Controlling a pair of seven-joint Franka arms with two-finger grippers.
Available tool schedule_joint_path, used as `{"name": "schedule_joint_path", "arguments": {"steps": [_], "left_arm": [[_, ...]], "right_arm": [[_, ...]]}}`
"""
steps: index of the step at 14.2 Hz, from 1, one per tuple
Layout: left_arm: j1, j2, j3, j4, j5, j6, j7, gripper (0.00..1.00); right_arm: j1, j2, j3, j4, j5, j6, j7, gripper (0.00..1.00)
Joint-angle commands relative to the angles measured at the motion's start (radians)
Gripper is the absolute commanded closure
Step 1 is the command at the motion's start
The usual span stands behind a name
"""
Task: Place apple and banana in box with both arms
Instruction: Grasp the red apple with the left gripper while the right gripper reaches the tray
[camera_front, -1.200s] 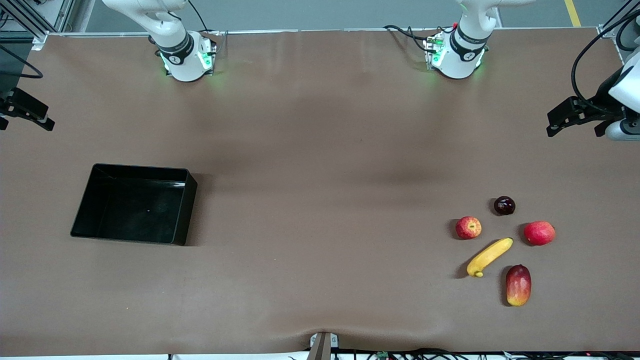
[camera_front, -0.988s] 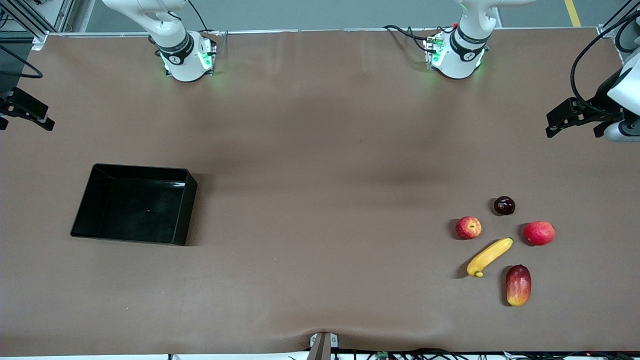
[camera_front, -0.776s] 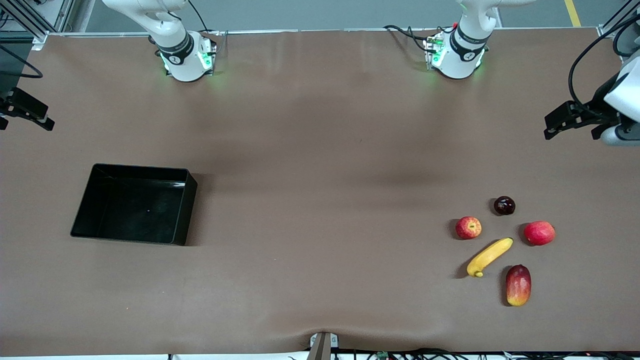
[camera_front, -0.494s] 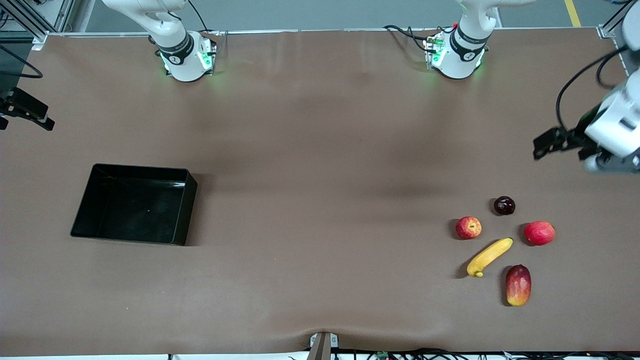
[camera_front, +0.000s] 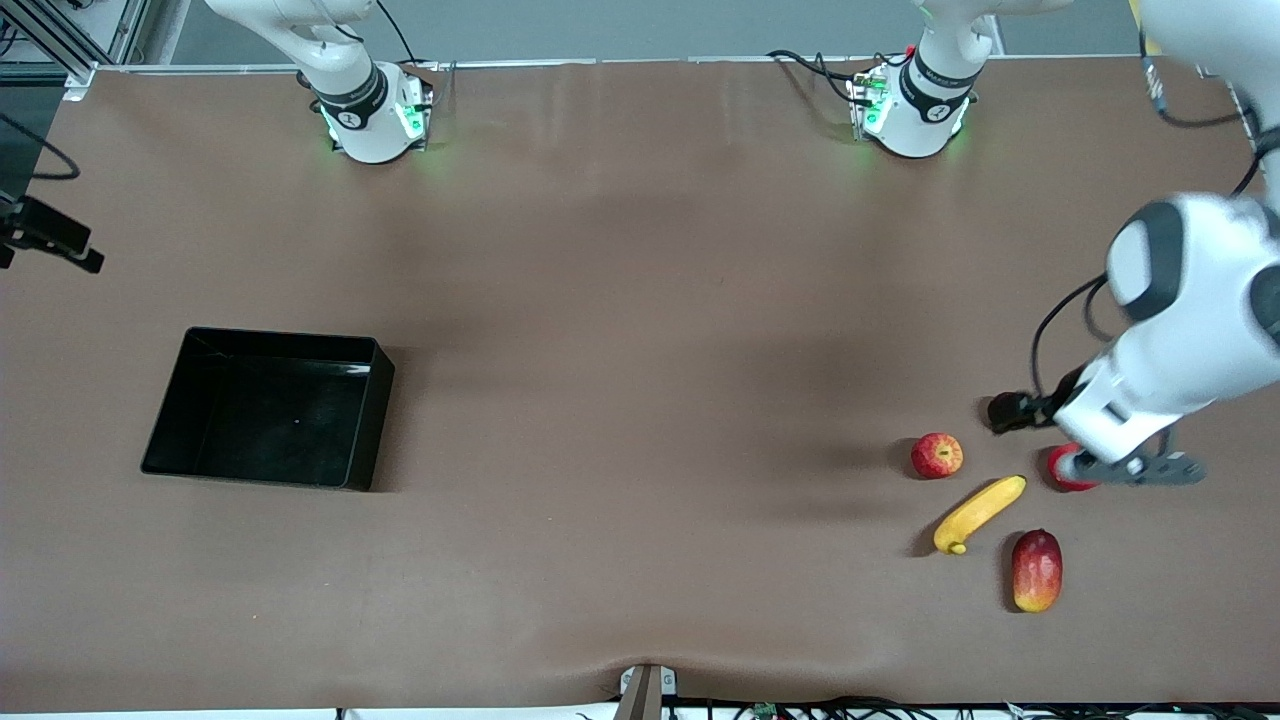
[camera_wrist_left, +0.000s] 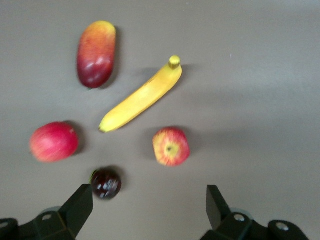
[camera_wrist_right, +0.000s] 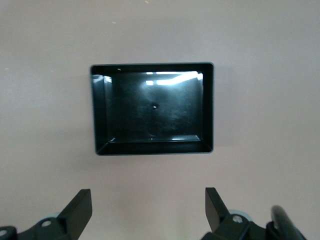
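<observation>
Over the fruit cluster, the left gripper (camera_wrist_left: 145, 210) gapes wide and empty, risking a bump into the dark plum (camera_wrist_left: 105, 183) beside the apple (camera_wrist_left: 171, 146), while the right gripper (camera_wrist_right: 145, 210) waits open above the box (camera_wrist_right: 97, 112).

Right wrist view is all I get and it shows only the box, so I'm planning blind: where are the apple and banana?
Observer: Both lie toward the left arm's end of the table, the apple farther from the front camera than the banana.
Operator: Is the left gripper holding either?
Observer: No. The left gripper hangs open over the fruit, holding nothing.
Operator: Other fruit there?
Observer: Yes: a mango, a plain red fruit and a dark plum beside them.
</observation>
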Motion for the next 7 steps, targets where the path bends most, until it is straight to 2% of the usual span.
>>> {"name": "schedule_joint_path", "arguments": {"steps": [1, 4, 7], "left_arm": [[-0.012, 0.062, -0.002, -0.005, -0.012, 0.07, -0.036, 0.0], [-0.012, 0.084, -0.004, -0.088, -0.012, 0.176, -0.097, 0.0], [-0.012, 0.094, -0.004, -0.197, -0.014, 0.32, -0.128, 0.0]], "right_arm": [[-0.072, 0.077, 0.01, 0.024, -0.014, 0.002, 0.007, 0.0], [-0.109, 0.209, 0.01, 0.022, -0.014, 0.008, 0.007, 0.0], [-0.173, 0.321, 0.01, 0.018, -0.008, 0.106, -0.082, 0.0]]}}
